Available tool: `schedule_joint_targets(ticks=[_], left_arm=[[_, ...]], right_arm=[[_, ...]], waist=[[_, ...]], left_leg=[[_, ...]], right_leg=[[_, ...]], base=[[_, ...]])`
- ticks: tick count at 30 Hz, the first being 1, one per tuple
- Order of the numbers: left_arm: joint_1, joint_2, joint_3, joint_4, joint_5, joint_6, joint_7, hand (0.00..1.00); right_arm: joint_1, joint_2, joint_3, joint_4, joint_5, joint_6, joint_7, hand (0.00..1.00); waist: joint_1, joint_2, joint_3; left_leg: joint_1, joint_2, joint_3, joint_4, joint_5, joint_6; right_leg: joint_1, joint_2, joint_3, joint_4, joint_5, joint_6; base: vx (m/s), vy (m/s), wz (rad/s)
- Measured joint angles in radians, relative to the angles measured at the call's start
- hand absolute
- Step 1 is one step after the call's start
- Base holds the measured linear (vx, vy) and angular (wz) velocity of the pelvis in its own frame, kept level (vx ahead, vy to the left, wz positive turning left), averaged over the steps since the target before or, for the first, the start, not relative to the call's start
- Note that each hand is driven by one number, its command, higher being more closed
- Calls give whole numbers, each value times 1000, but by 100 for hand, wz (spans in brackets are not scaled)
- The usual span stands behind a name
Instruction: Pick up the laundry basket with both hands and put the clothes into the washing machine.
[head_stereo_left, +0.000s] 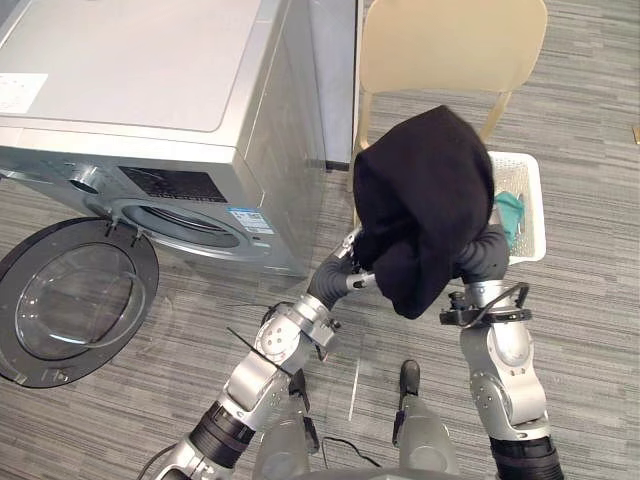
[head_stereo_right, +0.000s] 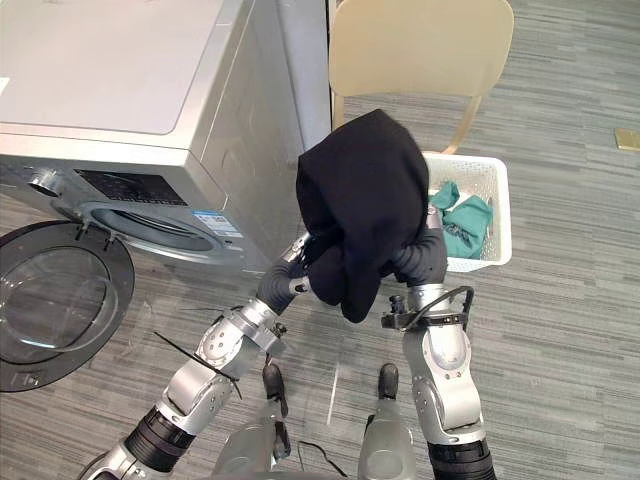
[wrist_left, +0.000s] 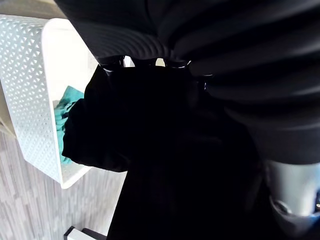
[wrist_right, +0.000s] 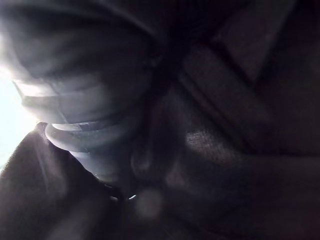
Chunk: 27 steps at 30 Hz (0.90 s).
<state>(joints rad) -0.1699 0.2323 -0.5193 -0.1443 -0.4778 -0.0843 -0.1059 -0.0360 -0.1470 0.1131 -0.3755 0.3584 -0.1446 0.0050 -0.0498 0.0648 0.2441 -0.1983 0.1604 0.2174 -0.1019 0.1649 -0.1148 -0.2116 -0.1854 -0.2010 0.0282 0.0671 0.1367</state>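
The washer hole (head_stereo_left: 185, 225) is left open, its door (head_stereo_left: 70, 300) swung wide. The basket (head_stereo_left: 532, 225) is partly blocked by black cloth (head_stereo_left: 425, 205).

- We see a garment (head_stereo_left: 425, 200) that is plain black all over.
- The laundry basket (wrist_left: 27, 75) is white, its wall patterned with small triangular holes.
- The cloth (head_stereo_right: 465, 225) in it is teal.
- The washing machine (head_stereo_left: 130, 60) is silver-grey; its door (head_stereo_left: 75, 300) has a dark grey rim around clear glass.
- The chair (head_stereo_left: 450, 45) is pale tan.
- We read the floor (head_stereo_left: 590, 320) as grey with fine streaks.
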Motion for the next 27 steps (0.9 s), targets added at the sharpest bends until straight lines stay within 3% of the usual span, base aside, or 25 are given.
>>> schedule_joint_targets(ticks=[6,11,12,25,26,27], left_arm=[[7,-3,-1,0,9,-11,13,0],[28,-18,1,0,66,-39,72,0],[28,-24,2,0,82,-47,89,100],[35,-56,58,-7,229,-82,187,100],[35,-63,66,-16,236,-82,198,100],[35,-67,72,-19,236,-82,199,100]], right_arm=[[0,1,128,25,133,0,47,100],[-2,11,211,57,202,0,66,100],[-3,12,220,57,203,-1,66,100],[2,12,220,88,263,-31,58,100],[9,10,215,92,264,-32,58,0],[11,11,214,93,265,-33,58,0]], waist=[[5,-13,-13],[12,-30,-42],[12,-31,-47],[14,-34,-78],[15,-34,-78],[15,-34,-78]], left_leg=[[-1,0,-24,1,1,0],[-5,-2,-31,6,2,1],[-4,-2,-34,5,3,2],[-2,-2,-43,5,6,3],[-2,-2,-41,5,6,3],[-2,-2,-41,5,6,3]], right_leg=[[16,0,-19,-10,0,0],[19,-1,-28,-11,0,0],[20,-1,-30,-11,0,0],[31,-1,-42,-11,-4,2],[31,-1,-41,-11,-4,1],[31,-1,-41,-11,-4,1]], base=[[30,2,8],[31,3,5],[0,7,5],[-2,3,3],[0,0,0],[31,1,-1]])
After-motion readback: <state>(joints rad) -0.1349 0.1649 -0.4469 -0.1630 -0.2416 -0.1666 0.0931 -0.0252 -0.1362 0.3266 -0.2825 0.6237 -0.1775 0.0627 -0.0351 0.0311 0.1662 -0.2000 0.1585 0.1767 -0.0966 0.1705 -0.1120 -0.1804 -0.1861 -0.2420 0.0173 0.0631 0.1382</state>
